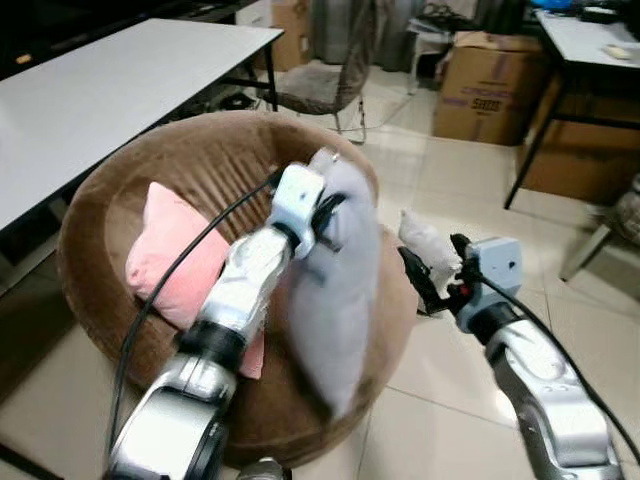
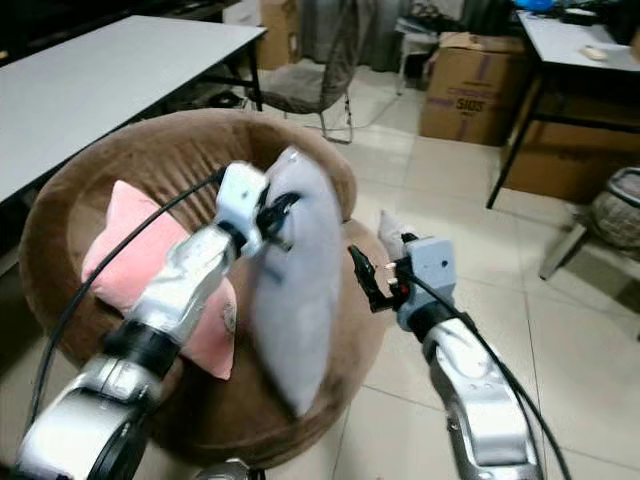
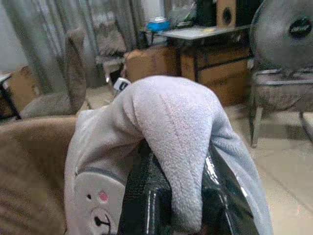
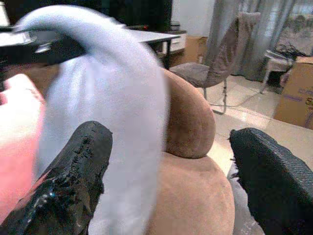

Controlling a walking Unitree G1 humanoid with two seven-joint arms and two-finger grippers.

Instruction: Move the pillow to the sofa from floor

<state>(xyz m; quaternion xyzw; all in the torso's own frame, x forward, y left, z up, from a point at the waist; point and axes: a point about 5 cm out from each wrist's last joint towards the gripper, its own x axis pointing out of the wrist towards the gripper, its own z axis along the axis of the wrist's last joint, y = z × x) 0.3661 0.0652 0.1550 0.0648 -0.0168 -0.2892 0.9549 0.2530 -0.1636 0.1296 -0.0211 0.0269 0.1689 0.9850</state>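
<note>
Gripping pillow (image 1: pixel 340 280) by its top fold, left gripper (image 1: pixel 322 212) clenched on grey fleece, load hanging upright over sofa (image 1: pixel 100 200) front rim. Right gripper (image 1: pixel 432 285) released, fingers spread just beside pillow's far edge. Step in hand, by judgement: carry ended, placement pending (pillow off floor, not yet seated). Next move likely calls for lowering inward onto seat, then release. Pink cushion (image 1: pixel 170 250) already occupying seat's left part, narrowing room. Table (image 1: pixel 110 90), chair (image 1: pixel 330 70), boxes (image 1: pixel 490 85) well apart behind.

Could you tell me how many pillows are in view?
3: a grey pillow gripped by the left hand over the sofa's front edge, a pink pillow on its seat, and a light grey pillow on the floor beyond the right hand.
</note>
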